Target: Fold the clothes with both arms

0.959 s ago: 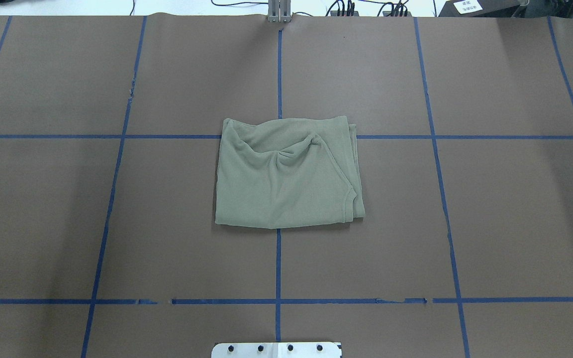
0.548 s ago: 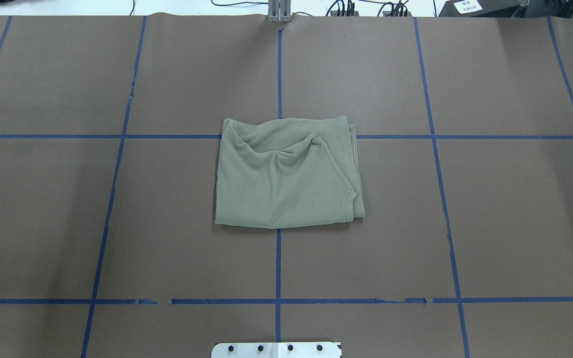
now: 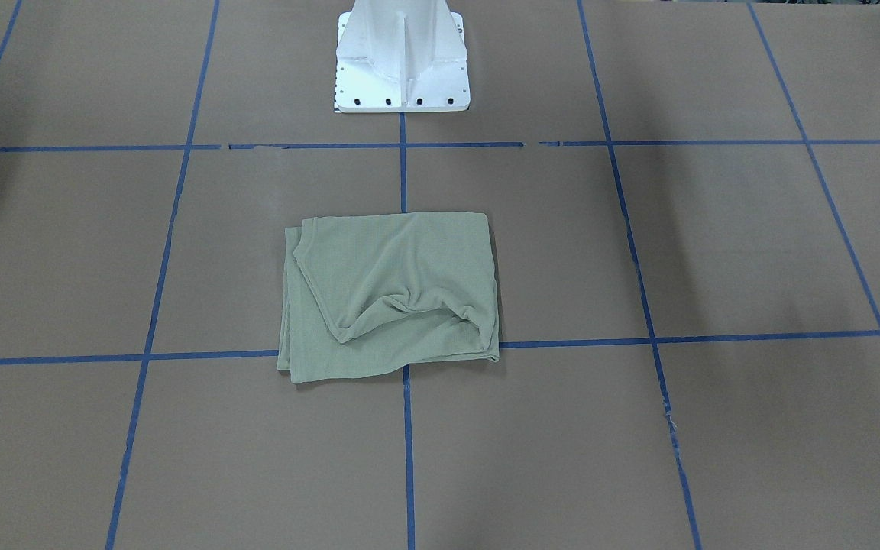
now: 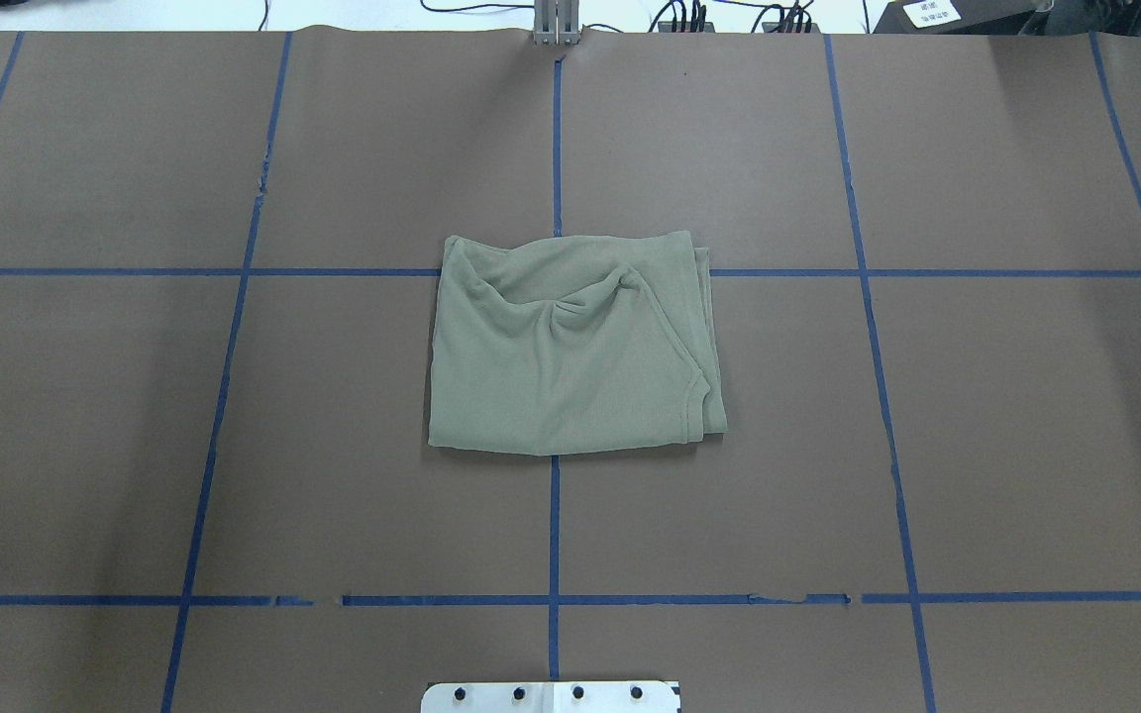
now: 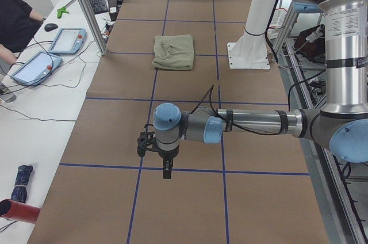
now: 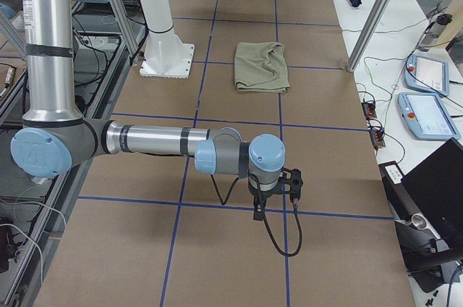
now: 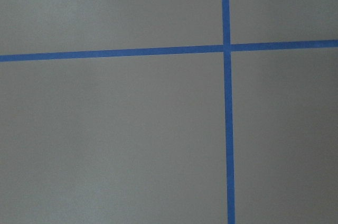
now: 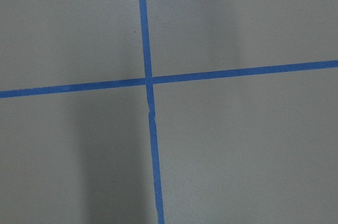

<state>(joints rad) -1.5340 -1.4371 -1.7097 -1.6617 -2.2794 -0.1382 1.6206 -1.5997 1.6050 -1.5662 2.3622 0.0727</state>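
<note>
Left claw (image 5: 167, 172) and right claw (image 6: 257, 213) hang pointing straight down.

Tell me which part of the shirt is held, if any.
None. The shirt lies folded, far from the left gripper and the right gripper.

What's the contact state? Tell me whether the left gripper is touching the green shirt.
Apart. The exterior left view shows the left gripper hanging over bare table, with a wide stretch of brown surface between it and the shirt.
</note>
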